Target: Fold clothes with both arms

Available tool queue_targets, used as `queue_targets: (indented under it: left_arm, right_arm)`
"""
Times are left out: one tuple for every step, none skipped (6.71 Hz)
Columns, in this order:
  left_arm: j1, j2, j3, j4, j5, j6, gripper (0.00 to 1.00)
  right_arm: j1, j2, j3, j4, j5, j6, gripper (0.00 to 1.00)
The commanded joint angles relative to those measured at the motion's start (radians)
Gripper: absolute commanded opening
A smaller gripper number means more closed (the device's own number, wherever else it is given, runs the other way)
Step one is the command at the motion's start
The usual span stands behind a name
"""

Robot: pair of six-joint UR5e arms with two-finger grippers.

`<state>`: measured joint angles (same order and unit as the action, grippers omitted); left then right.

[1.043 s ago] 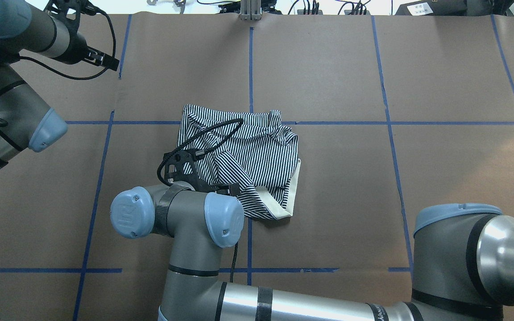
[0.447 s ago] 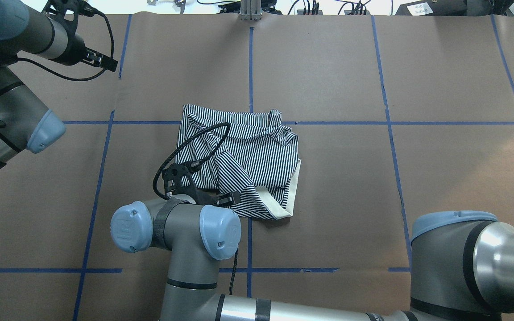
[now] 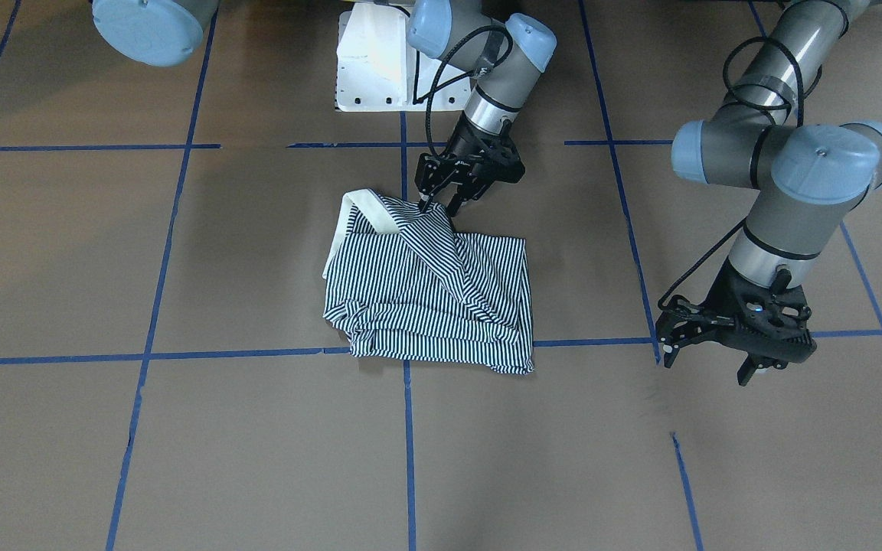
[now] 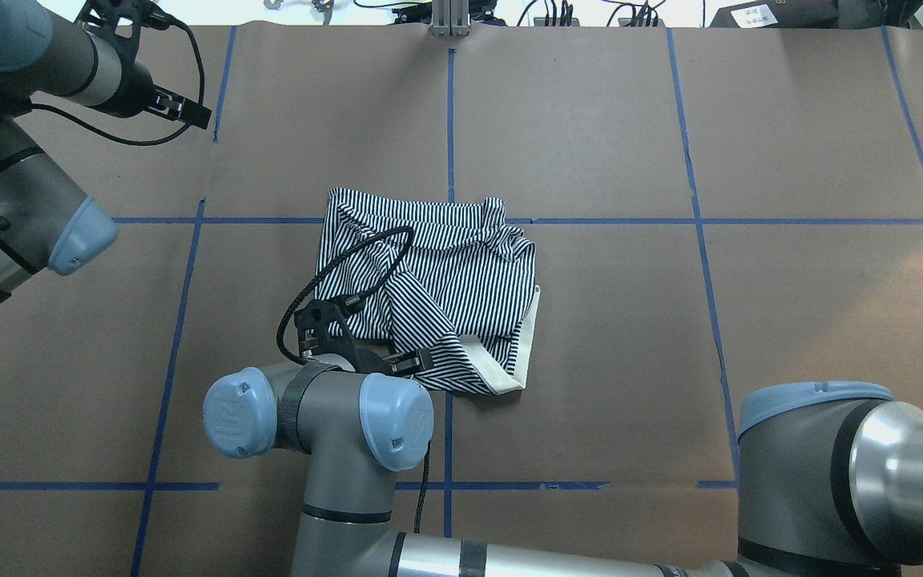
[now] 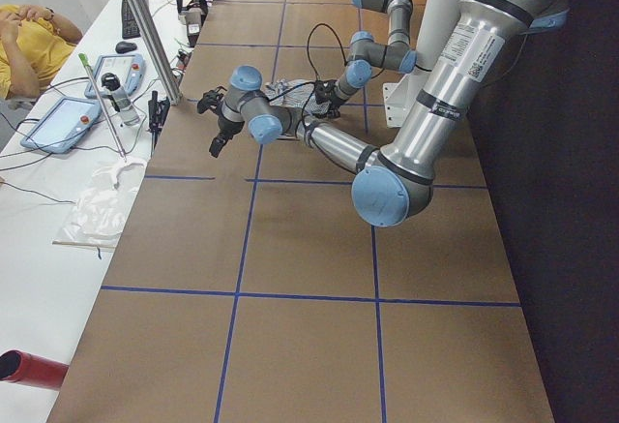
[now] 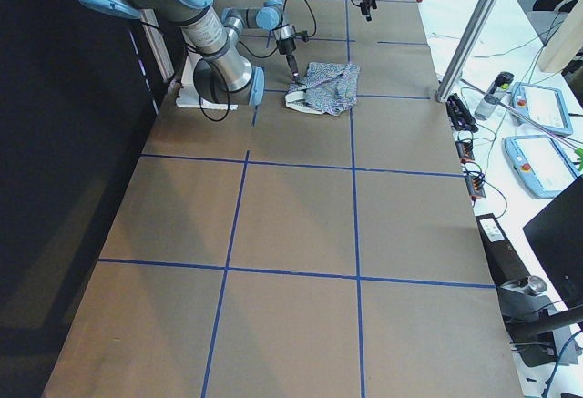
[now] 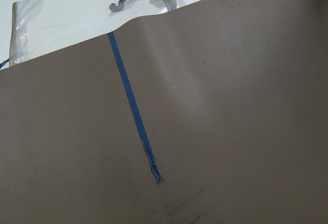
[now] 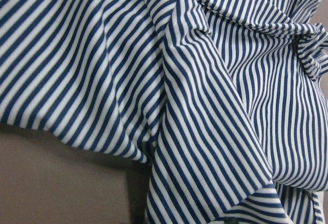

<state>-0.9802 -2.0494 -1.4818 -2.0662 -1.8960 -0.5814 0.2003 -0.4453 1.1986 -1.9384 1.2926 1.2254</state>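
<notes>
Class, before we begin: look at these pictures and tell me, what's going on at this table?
A two-armed robot is partway through folding a striped polo shirt, which lies bunched and roughly folded mid-table. The right gripper is down at the shirt's edge beside the cream collar, where a ridge of cloth rises to its fingertips; whether it has a grip is unclear. The left gripper hangs open over bare table off to the side, touching nothing.

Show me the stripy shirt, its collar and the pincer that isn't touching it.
shirt (image 4: 469, 272): overhead view, middle of the striped cloth.
collar (image 4: 528, 324): overhead view, cream band along the shirt's right edge.
left pincer (image 3: 705, 366): front-facing view, midway between its spread fingertips.
</notes>
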Motion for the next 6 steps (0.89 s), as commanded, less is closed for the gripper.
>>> queue_targets:
  left_arm:
    - [0.0, 0.0, 0.0, 0.0, 0.0, 0.0, 1.0]
    - [0.0, 0.0, 0.0, 0.0, 0.0, -0.002, 1.0]
    - [0.0, -0.002, -0.002, -0.002, 0.0, -0.002, 1.0]
    - [0.0, -0.002, -0.003, -0.002, 0.0, -0.003, 1.0]
    - [0.0, -0.002, -0.005, -0.002, 0.0, -0.003, 1.0]
    - [0.0, -0.002, -0.006, -0.002, 0.0, -0.005, 1.0]
  right_arm:
    - [0.001, -0.001, -0.005, 0.001, -0.001, -0.015, 0.36]
    - [0.002, -0.003, -0.005, -0.001, -0.001, -0.015, 0.16]
    - [0.002, 0.0, -0.004, -0.001, -0.001, -0.015, 0.0]
    - [0.004, 0.0, -0.002, -0.004, -0.001, -0.014, 0.0]
    - [0.022, 0.0, 0.004, -0.011, -0.004, -0.014, 0.0]
    - [0.059, 0.0, 0.009, -0.011, -0.003, -0.017, 0.0]
